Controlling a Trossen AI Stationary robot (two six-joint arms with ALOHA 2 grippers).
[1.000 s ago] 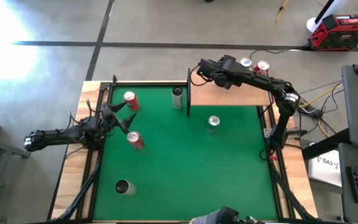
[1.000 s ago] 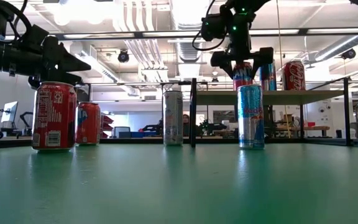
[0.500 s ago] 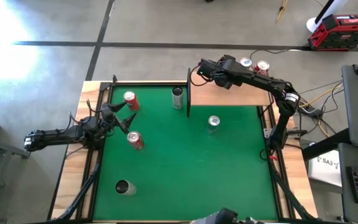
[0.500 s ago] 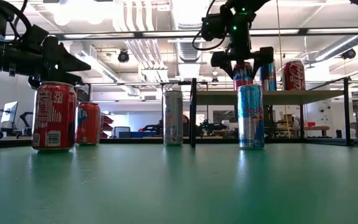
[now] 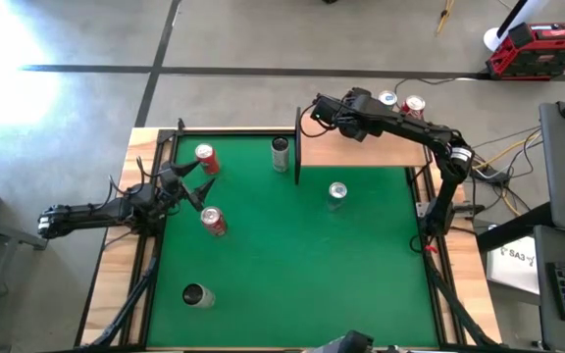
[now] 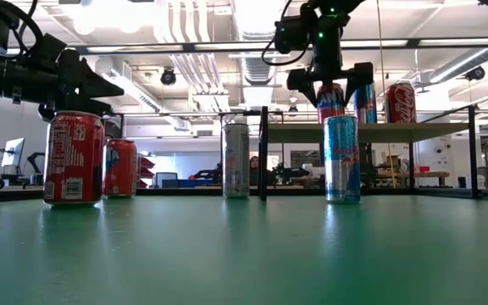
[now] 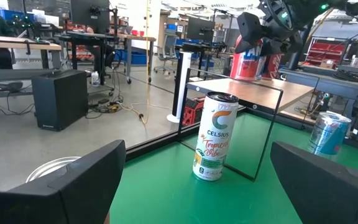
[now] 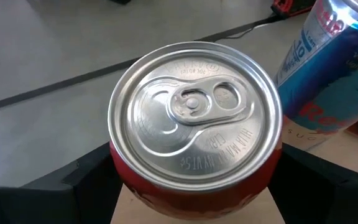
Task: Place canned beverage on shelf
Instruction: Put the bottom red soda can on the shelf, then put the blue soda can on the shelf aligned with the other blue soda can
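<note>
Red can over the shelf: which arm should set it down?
The right. Its gripper straddles the red can just above the shelf, beside two cans already there. The left gripper sits open across the mat.

The high view looked straight down on the whole green mat (image 5: 292,245); the low view sat at mat level facing the shelf (image 6: 371,129). The left wrist view saw that shelf (image 7: 260,93) toward one o'clock, while the right wrist view hung close above a red can (image 8: 196,118)
</note>
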